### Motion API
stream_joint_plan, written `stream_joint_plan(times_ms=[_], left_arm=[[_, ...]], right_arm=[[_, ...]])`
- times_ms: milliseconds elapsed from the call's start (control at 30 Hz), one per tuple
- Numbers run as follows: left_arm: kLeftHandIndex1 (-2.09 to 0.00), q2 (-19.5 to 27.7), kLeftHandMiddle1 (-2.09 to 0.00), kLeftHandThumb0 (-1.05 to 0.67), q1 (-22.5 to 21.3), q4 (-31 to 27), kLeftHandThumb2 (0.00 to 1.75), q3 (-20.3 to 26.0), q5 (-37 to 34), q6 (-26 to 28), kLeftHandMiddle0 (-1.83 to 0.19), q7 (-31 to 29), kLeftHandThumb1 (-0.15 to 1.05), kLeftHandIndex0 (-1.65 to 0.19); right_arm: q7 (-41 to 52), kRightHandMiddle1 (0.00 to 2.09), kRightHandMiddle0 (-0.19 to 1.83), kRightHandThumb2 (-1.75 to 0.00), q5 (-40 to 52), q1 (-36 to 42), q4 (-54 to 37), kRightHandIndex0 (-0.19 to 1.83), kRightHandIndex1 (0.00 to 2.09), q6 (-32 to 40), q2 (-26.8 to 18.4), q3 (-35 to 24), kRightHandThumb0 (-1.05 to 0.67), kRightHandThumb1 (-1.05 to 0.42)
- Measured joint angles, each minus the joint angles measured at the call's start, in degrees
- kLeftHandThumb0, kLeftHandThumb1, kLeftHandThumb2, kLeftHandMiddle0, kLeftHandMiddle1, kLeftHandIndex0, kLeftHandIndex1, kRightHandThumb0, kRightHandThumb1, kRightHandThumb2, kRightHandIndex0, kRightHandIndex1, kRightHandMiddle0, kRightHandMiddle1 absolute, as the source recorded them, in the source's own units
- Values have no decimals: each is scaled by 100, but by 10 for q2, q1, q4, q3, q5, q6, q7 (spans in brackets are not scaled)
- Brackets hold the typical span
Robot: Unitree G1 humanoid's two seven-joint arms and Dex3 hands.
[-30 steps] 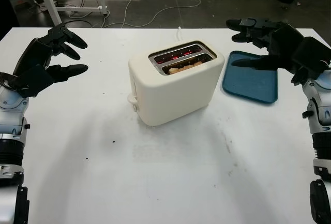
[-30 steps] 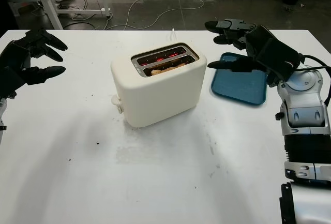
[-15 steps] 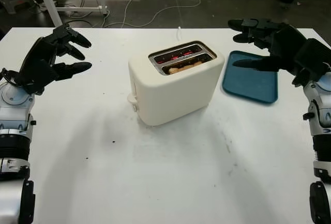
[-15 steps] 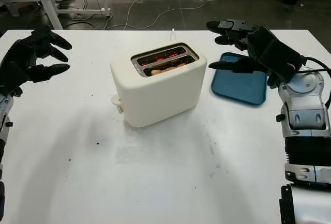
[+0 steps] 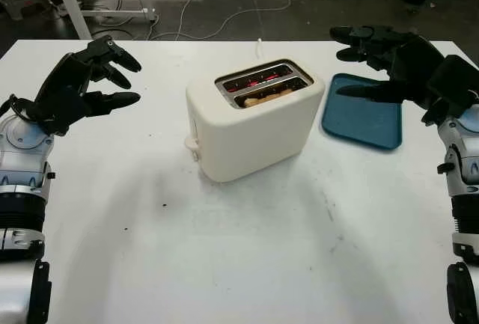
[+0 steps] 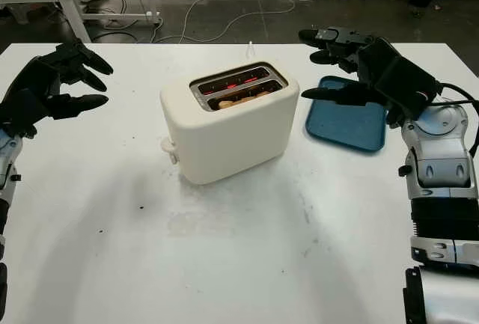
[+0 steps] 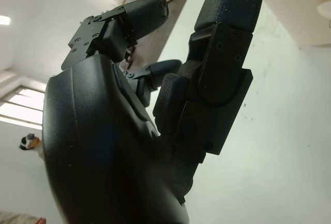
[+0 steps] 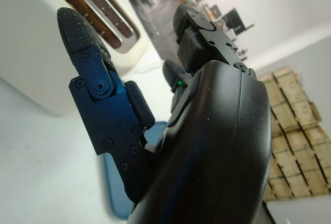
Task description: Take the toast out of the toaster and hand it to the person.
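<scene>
Toast (image 5: pixel 263 98) is seen in the left eye view as a pale brown edge sitting low in the nearer slot of the cream toaster (image 5: pixel 254 123), while the farther slot is lit red by its elements. The toaster is placed near the middle of the white table (image 5: pixel 239 249), with its lever knob turned toward the robot's left. A blue tray (image 5: pixel 364 118) is laid on the table just beside the toaster on the robot's right. The left hand (image 5: pixel 90 84) is held above the table, well apart from the toaster; nothing is gripped by it and its fingers are extended toward the toaster. The right hand (image 5: pixel 382 58) is raised over the far part of the tray, likewise uncurled and holding nothing.

From the right eye view the same layout is given: the toaster (image 6: pixel 228 122) is flanked by the left hand (image 6: pixel 56 84) and the right hand (image 6: pixel 359 58), neither touching it.

At the left wrist view, the left hand's black fingers (image 7: pixel 222 53) are shown stretched out over the white tabletop, with nothing between them.

At the right wrist view, the right hand's fingers (image 8: pixel 98 84) are shown extended toward the toaster's slots (image 8: pixel 98 4), over the blue tray (image 8: pixel 116 193), with nothing grasped.
</scene>
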Motion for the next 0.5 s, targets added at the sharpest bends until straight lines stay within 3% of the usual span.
stream_joint_plan(times_ms=[500], left_arm=[[-143, 0, -153, -105, 0, -7, 5, 0, 0, 2, -27, 0, 92, -22]], right_arm=[[-2, 1, 45, 0, 0, 0, 0, 1, 82, 0, 0, 0, -64, -72]])
